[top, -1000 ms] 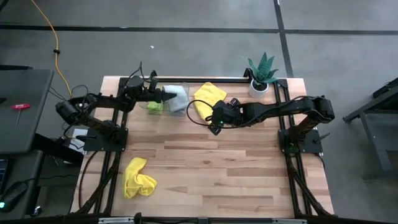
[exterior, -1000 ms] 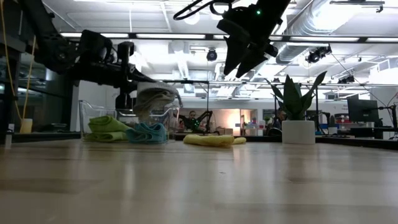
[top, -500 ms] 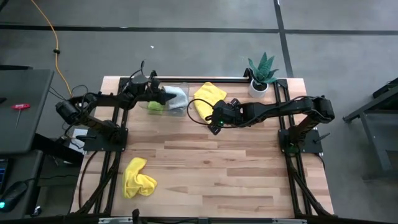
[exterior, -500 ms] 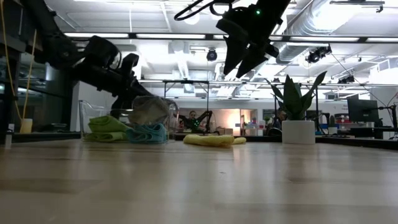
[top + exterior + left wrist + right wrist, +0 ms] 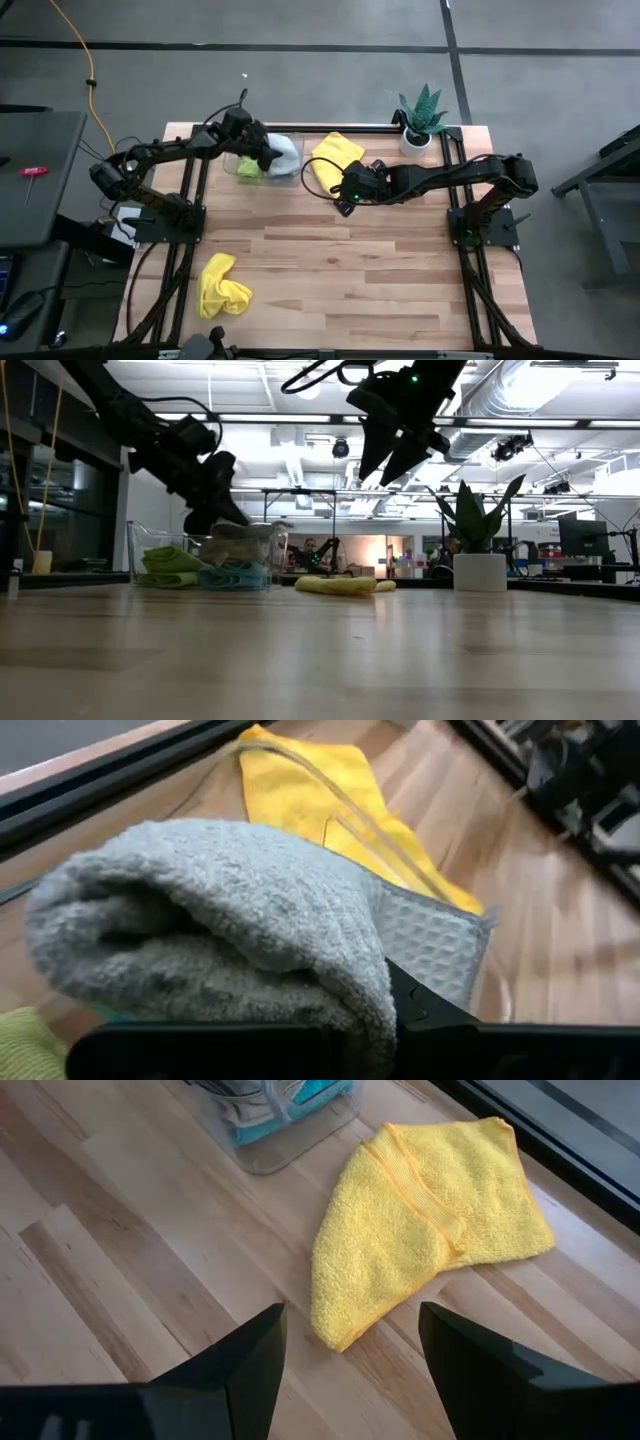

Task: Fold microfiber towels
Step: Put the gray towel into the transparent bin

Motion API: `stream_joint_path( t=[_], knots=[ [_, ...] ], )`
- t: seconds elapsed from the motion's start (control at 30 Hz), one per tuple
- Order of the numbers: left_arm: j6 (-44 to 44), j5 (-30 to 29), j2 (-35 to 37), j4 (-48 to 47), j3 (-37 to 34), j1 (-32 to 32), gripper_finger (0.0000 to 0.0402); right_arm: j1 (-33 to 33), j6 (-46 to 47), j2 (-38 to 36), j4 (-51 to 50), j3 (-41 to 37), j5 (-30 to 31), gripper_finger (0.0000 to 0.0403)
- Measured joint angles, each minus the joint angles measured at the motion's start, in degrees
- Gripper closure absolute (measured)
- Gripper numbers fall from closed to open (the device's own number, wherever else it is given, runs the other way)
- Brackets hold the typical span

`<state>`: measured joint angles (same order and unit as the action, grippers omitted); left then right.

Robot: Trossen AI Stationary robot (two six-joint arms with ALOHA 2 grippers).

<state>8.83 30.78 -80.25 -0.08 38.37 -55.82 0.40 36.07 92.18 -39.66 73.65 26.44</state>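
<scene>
A pale wooden tabletop [image 5: 340, 270] stands on a grey floor; the low view looks past it into a lit workshop. The grey towel [image 5: 230, 930] is a thick plush roll, one waffle-textured edge showing, clamped in the clenched left pincer [image 5: 268, 157]. From above it is a pale patch [image 5: 285, 152] at that pincer's tip, over the clear tray [image 5: 290, 178]. The low view shows it lying on top of the tray's pile [image 5: 240, 536], the pincer [image 5: 215, 510] pressing down from above. How much of the towel lies below the tray's rim cannot be told.

Beneath that pincer, inside the tray [image 5: 135, 555], lie a lime towel [image 5: 170, 560] and a teal towel [image 5: 235, 575]; the high view shows only a sliver of lime [image 5: 247, 170], and the teal is hidden there. The left wrist view catches just a lime corner [image 5: 25, 1040].

The right pincer [image 5: 348, 200] hangs released, its fingers [image 5: 250, 1355] partly open, above the tabletop. Just ahead of it lies a yellow towel [image 5: 430, 1225], folded flat with a ribbed hem, beside the tray [image 5: 290, 1145]. The low view shows it only as a thin strip [image 5: 340, 586].

Well away from both pincers, near the front left corner, a second yellow towel [image 5: 222, 285] lies crumpled; only the high view shows it. A potted plant [image 5: 420, 120] stands at the back right.
</scene>
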Motion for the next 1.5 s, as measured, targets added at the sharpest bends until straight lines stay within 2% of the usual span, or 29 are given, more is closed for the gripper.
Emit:
stream_joint_path(
  t=[0.3, 0.47, 0.57, 0.7, 0.73, 0.9, 1.27, 1.4, 1.5],
  knots=[
    [-5.0, -6.1, 0.2, -1.7, 0.0, 0.7, 0.0394, 0.0, 0.0, 0.0, 0.0, 0.0, 0.0, 0.0181],
    [-12.1, -6.1, 0.2, -3.6, 0.0, 1.6, 0.0394, 0.0, 0.2, 0.0, 0.0, 0.0, 0.0, 0.0181],
    [-17.3, -5.6, 0.2, -3.6, 0.0, 3.3, 0.0394, 0.0, 0.2, 0.0, 0.0, 0.0, 0.0, 0.0181],
    [-27.0, 0.8, 0.2, -3.7, 0.8, 5.5, 0.0394, 0.0, 0.2, 0.0, -0.1, 0.0, 0.0, 0.0181],
    [-30.0, 0.8, 0.2, -4.5, 1.1, 6.2, 0.0394, 0.0, 0.2, 0.0, -0.2, 0.0, -0.1, 0.0181],
    [-37.3, -6.6, 0.0, -7.1, 2.0, 7.1, 0.0394, 0.0, 2.8, 0.0, -0.4, 0.0, -0.1, 0.0181],
    [-32.5, -9.6, -7.0, -7.7, 2.1, 3.8, 0.0394, 0.0, 5.1, 0.0, -0.6, 0.0, -0.1, 0.0181],
    [-29.6, -14.7, -8.2, -7.5, 2.1, 3.8, 0.0381, 0.0, 6.7, 0.0, -0.6, 0.0, -0.1, 0.0181],
    [-29.6, -16.5, -7.7, -7.6, 2.1, 3.8, 0.0362, 0.0, 7.4, 0.0, -0.6, 0.0, -0.1, 0.0181]
  ],
)
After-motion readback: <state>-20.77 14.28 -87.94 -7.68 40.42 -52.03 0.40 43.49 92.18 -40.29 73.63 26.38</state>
